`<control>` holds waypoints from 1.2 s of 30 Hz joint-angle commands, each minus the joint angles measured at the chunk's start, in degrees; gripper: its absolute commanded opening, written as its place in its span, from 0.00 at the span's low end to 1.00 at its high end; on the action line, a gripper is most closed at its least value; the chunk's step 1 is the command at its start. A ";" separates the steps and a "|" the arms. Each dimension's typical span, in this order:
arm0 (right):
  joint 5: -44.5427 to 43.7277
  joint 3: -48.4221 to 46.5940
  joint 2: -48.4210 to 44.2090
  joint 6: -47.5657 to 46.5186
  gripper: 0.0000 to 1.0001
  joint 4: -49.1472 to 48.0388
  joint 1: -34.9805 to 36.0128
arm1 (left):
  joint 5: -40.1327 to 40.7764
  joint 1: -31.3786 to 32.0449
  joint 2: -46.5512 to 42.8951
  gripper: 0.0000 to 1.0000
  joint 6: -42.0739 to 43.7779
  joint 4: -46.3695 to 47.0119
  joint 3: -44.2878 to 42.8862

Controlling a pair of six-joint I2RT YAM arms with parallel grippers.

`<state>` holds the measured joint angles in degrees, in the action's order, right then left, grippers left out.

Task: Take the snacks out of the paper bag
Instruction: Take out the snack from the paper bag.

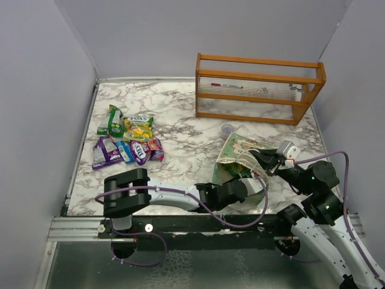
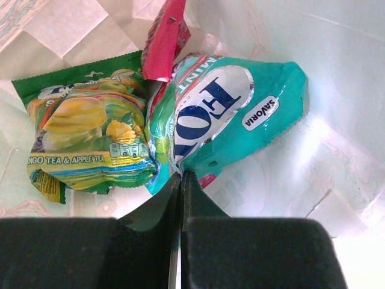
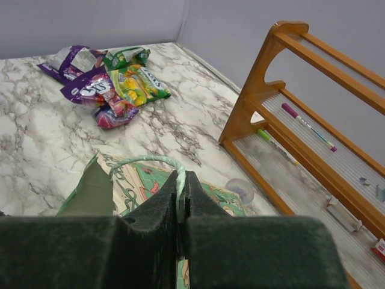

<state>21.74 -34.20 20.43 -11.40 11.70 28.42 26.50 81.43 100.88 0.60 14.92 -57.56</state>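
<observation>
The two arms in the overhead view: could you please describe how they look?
The left arm and right arm have black, rounded joint housings joined by white links, each trailed by a looping purple cable. Small green lights glow on the right arm's joints. The left end effector and right end effector each have two dark, matte, wedge-shaped fingers.

The left arm was extended low toward the right, the left gripper closed tight; the right arm was folded inward, the right gripper closed too.

Bare marble lies between snack pile and paper bag — the rack (far right) walls off beyond.
</observation>
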 commanded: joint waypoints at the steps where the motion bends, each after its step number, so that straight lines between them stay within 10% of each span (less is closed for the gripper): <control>1: -2.98 0.37 -0.81 -0.12 0.02 -1.43 0.05 | 1.47 0.98 -5.65 0.00 -1.85 2.48 2.50; 36: -3.63 1.06 -2.57 -0.55 0.02 -1.94 0.05 | 0.89 6.77 -32.10 0.00 -8.82 -15.73 3.36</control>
<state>19.29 -33.56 18.96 -11.44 11.68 28.42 27.68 87.68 74.85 -4.86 2.79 -52.84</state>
